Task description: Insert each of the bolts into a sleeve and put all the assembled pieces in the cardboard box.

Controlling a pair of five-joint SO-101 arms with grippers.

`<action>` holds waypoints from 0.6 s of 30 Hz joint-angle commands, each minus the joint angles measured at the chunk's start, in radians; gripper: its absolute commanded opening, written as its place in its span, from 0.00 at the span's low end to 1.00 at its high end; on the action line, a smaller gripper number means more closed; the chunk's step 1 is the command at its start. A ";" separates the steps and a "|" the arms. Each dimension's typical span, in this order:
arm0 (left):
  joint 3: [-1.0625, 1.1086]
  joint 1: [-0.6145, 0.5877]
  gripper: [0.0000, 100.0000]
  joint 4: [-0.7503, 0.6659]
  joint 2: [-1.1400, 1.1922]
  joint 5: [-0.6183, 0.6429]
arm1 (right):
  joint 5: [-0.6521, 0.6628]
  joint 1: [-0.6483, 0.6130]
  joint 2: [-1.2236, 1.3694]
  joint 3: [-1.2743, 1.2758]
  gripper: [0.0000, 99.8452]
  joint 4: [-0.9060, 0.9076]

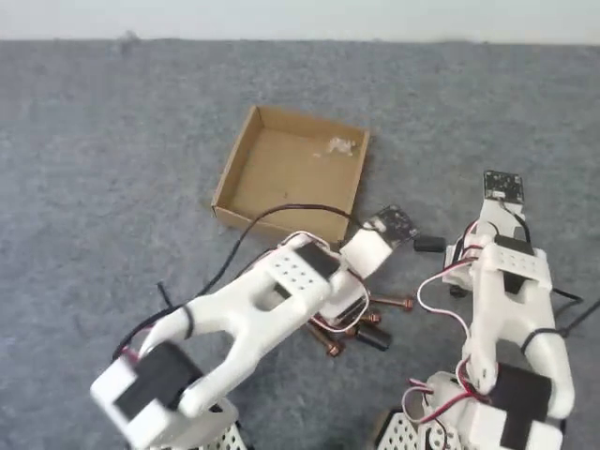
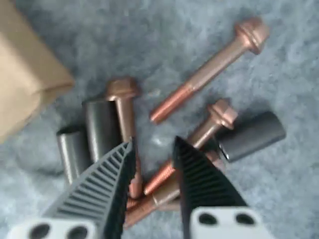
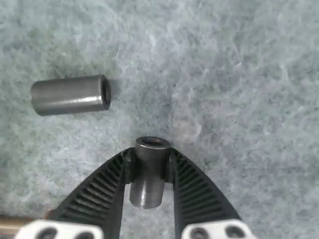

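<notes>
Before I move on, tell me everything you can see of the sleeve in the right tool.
The sleeve is a short, dark grey cylinder that looks like metal, smooth-sided, with a round bore open at the end facing the wrist camera. It stands roughly on end, and the right tool pinches it near that open end, one ribbed black finger on each side. Its other end points at the grey carpet; contact there cannot be told. A second sleeve lies apart.
</notes>
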 commanded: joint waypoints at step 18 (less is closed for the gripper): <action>-0.283 -0.098 0.15 0.083 0.236 0.006 | 0.005 0.025 0.016 -0.072 0.01 -0.010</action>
